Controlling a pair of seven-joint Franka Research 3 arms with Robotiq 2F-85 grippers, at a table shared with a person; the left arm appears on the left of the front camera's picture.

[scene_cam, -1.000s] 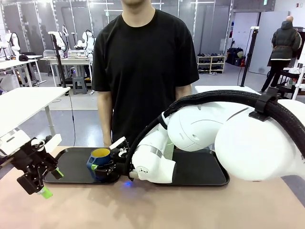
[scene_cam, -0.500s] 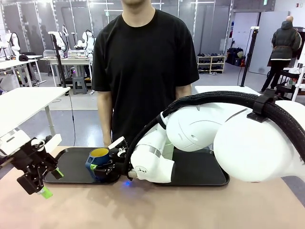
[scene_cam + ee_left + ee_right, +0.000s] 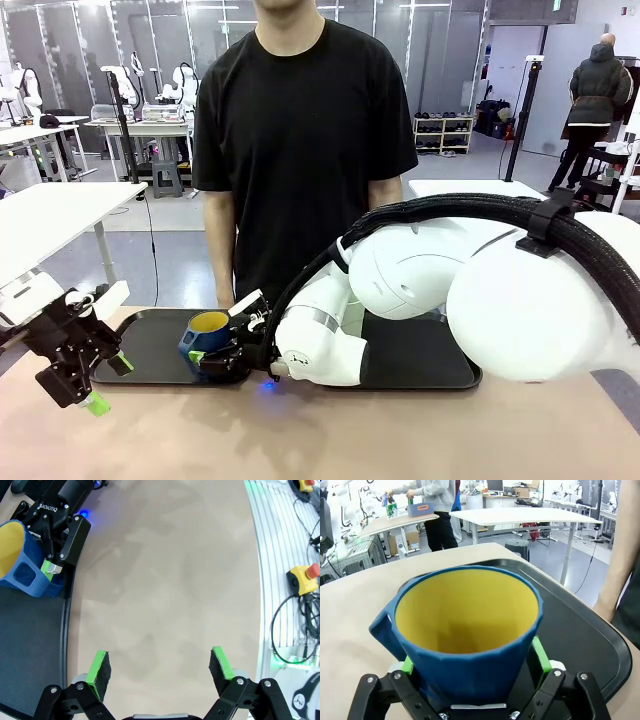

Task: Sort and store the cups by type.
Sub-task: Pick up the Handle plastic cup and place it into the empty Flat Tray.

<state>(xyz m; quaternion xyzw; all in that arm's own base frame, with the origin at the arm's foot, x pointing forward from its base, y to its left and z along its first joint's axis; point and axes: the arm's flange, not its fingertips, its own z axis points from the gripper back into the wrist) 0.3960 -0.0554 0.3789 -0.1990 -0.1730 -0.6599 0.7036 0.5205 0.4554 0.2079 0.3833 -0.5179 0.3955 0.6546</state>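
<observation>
while the right hand [image 3: 222, 352] stands open around it, the blue mug [image 3: 207, 336] sits upright — mouth up, handle sideways.

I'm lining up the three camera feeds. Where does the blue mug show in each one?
Front: blue mug on the left black tray, between the right gripper fingers.
Left wrist: mug at the upper left edge, on the tray.
Right wrist: mug centre, yellow inside facing the camera.
Shared landmark: the tray.
</observation>
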